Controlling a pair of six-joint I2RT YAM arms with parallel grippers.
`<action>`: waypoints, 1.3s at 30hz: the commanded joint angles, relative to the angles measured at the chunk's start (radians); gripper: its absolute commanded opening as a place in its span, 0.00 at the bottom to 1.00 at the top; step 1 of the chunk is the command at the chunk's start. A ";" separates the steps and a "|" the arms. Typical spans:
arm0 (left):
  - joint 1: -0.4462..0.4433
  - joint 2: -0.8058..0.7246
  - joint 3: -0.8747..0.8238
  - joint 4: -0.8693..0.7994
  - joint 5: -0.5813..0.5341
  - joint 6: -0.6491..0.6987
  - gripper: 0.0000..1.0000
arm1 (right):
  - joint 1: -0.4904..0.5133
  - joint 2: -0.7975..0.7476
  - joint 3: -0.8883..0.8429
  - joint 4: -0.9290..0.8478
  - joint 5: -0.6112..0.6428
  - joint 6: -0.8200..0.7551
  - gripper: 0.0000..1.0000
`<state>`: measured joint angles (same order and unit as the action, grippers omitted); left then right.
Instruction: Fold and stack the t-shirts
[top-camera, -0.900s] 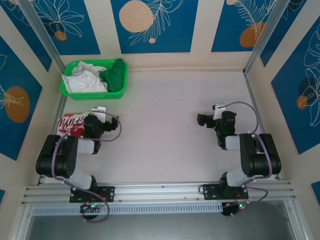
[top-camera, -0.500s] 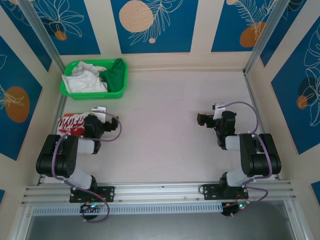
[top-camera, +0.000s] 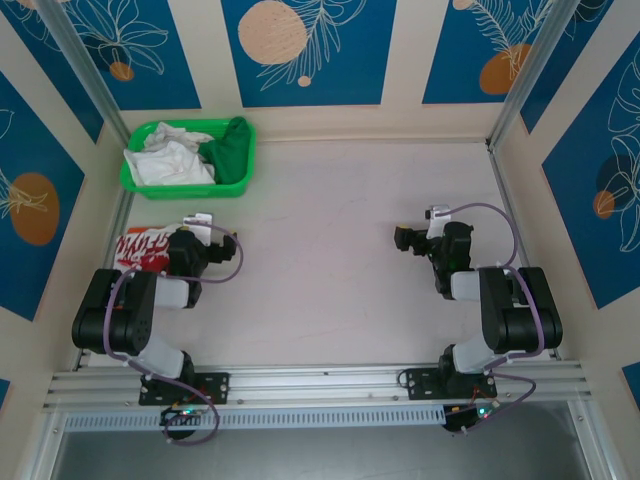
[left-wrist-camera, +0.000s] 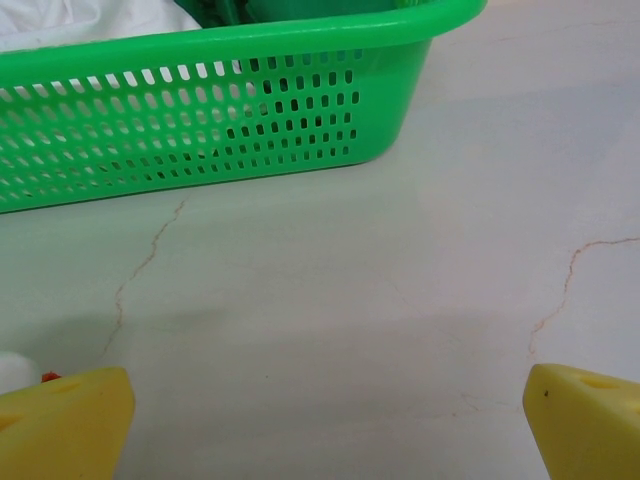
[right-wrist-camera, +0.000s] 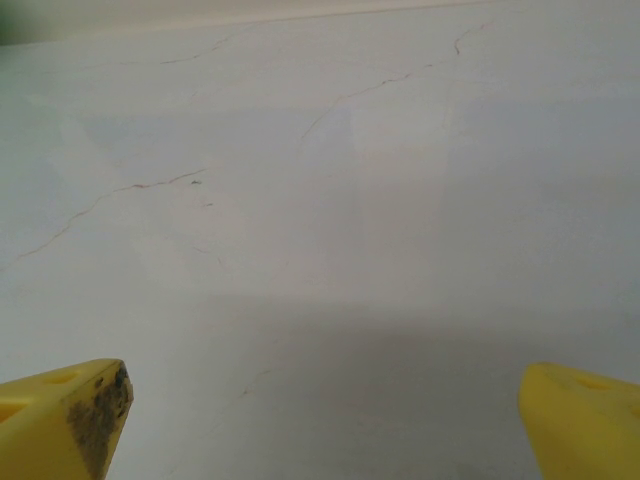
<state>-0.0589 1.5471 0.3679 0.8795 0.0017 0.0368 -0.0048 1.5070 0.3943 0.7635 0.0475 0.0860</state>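
Note:
A bright green t-shirt (top-camera: 233, 143) is bunched in the right end of the green basket (top-camera: 240, 186) at the back left. A red t-shirt with white lettering (top-camera: 138, 246) lies folded on the table at the left, partly under my left arm. My left gripper (top-camera: 201, 229) sits just right of it, low over the table and facing the basket. In the left wrist view the left gripper (left-wrist-camera: 330, 430) is open, yellow fingertips (left-wrist-camera: 70, 420) wide apart over bare table. My right gripper (top-camera: 440, 224) rests at the right; in the right wrist view the right gripper (right-wrist-camera: 325, 420) is open and holds nothing.
The perforated basket wall (left-wrist-camera: 200, 110) stands close ahead of the left gripper. White cloth (top-camera: 170, 160) fills the basket's left part. Walls enclose the table on the left, back and right. Bare tabletop (top-camera: 330, 240) lies between the two arms.

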 joint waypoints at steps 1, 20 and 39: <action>0.009 -0.060 -0.016 0.033 0.026 0.019 1.00 | 0.008 -0.063 0.047 -0.058 -0.003 -0.005 0.99; -0.030 0.044 0.756 -0.824 -0.163 -0.306 1.00 | 0.437 -0.220 0.392 -0.424 0.021 -0.230 0.99; -0.010 0.855 1.878 -1.507 -0.083 -0.496 0.99 | 0.647 -0.188 0.489 -0.508 -0.094 -0.220 0.99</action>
<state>-0.0803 2.3508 2.1544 -0.4900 -0.1131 -0.4122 0.6357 1.3262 0.8631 0.2749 -0.0315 -0.1394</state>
